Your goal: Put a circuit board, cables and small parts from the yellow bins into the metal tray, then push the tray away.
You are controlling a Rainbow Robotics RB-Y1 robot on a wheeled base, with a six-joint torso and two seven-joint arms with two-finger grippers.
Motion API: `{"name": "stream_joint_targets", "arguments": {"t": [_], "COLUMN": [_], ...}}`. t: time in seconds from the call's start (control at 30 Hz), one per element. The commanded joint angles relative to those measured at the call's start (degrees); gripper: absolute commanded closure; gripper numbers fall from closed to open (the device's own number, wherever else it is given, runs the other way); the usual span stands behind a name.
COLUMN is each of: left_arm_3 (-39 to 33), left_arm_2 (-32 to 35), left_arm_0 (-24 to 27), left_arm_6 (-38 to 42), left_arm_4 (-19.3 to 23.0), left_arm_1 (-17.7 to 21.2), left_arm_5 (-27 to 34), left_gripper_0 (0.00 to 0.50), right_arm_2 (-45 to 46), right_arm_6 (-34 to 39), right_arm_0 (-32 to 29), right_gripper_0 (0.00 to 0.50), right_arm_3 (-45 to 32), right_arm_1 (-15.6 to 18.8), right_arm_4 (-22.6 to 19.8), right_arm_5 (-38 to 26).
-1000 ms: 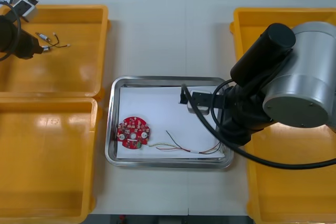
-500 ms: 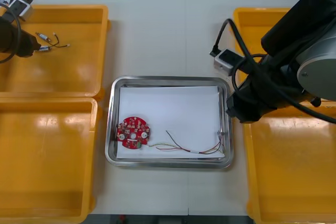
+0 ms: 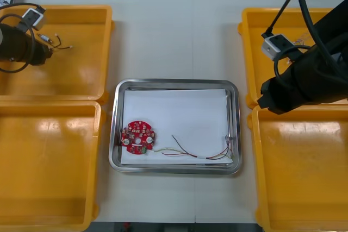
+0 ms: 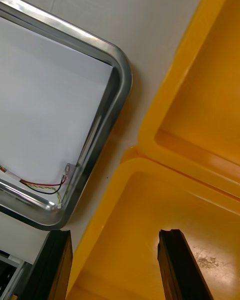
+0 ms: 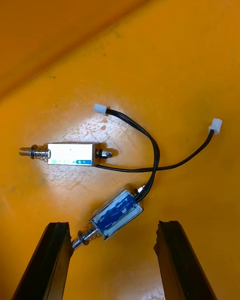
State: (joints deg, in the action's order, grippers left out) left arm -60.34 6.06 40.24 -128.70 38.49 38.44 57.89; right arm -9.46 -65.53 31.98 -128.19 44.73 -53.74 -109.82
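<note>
The metal tray (image 3: 115,134) sits mid-table, white inside, holding a round red circuit board (image 3: 138,138) and a red and yellow cable (image 3: 196,153). My left gripper (image 5: 112,262) is open in the far left yellow bin (image 3: 81,80). It hangs just above two small metal parts (image 5: 70,154) (image 5: 115,214) with black cables (image 5: 150,150); the nearer part lies between its fingers. My right gripper (image 4: 115,267) is open with nothing in it. It hovers over the near right yellow bin (image 4: 150,205), beside the tray's rim (image 4: 117,80). The cable's end (image 4: 47,185) lies in the tray's corner.
The left arm (image 3: 19,47) and right arm (image 3: 304,80) stand over the bins at the sides. The near left yellow bin (image 3: 49,161) and far right yellow bin (image 3: 255,31) flank the tray. Bare table lies beyond the tray.
My right arm has swung from above the tray's right half out to the right, over the right bins. The left arm has shifted slightly over the small metal parts.
</note>
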Motion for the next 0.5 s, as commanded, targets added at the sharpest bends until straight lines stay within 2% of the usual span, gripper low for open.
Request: {"name": "stream_joint_targets", "arguments": {"t": [0.03,0.5], "left_arm_3": [0.57,3.21], "left_arm_2": [-1.58,-1.93], "left_arm_0": [2.03,2.03], "left_arm_6": [-1.03,-1.11], "left_arm_4": [1.33,0.89], "left_arm_1": [2.34,1.99], "left_arm_5": [-1.73,-5.24], "left_gripper_0": [0.000,0.000], "right_arm_2": [4.27,12.53], "right_arm_6": [4.10,4.80], "right_arm_0": [-2.63,-5.53], "right_gripper_0": [0.000,0.000], "right_arm_3": [-1.71,-0.04], "right_arm_1": [3.70,4.31], "right_arm_4": [0.56,3.64], "right_arm_5": [-0.18,-0.18]}}
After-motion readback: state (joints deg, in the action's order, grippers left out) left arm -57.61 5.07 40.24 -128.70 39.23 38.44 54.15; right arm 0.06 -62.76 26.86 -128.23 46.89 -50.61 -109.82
